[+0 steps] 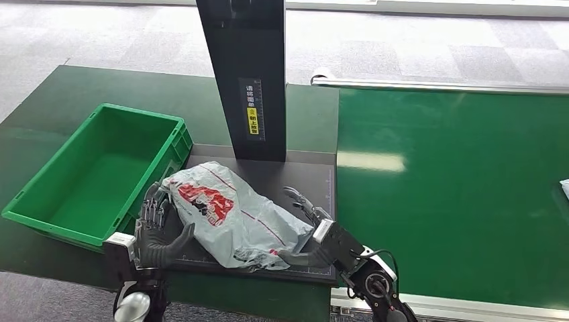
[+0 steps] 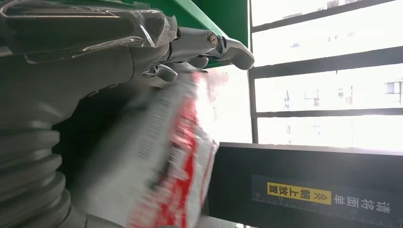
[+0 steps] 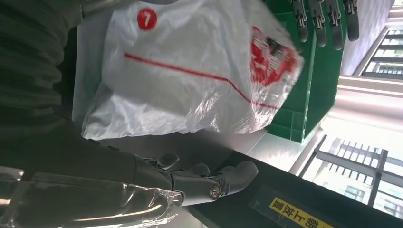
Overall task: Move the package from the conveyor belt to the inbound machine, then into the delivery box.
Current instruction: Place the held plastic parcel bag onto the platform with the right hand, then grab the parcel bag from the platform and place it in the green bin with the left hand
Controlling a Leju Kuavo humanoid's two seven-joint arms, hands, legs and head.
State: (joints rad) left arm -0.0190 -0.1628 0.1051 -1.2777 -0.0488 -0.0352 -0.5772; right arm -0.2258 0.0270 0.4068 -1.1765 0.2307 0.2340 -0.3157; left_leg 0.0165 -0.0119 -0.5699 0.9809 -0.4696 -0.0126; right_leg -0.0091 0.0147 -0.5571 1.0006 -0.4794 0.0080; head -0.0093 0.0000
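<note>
The package (image 1: 231, 215), a white plastic mailer bag with red print, is seen lying on the dark flat plate (image 1: 315, 178) of the inbound machine, right in front of its tall black column (image 1: 245, 67). A yellow label with a printed scale (image 1: 253, 111) can be made out on that column. The bag is kinda crumpled and puffy, and it's laid diagonally across the plate, one end toward the green box (image 1: 94, 178) and the other end toward the belt.

The left hand (image 1: 156, 231) is placed against the box-side end of the bag, fingers up along the edge and thumb in plain view at the near side. Whether it's really gripped or just touched can't be told for sure; in the left wrist view the bag (image 2: 161, 156) is blurred and pressed close to the palm (image 2: 95, 61).

The right hand (image 1: 310, 231) is set at the opposite end, fingers spread and stretched along the far side, thumb at the near corner. In the right wrist view the fingers (image 3: 204, 178) are seen lying apart beside the bag (image 3: 190, 71), not wrapped around it, so that one looks wide.

The green box is sat empty just to the left of the plate, nearly touching it. The green conveyor belt (image 1: 456, 194) is spread out to the right.
</note>
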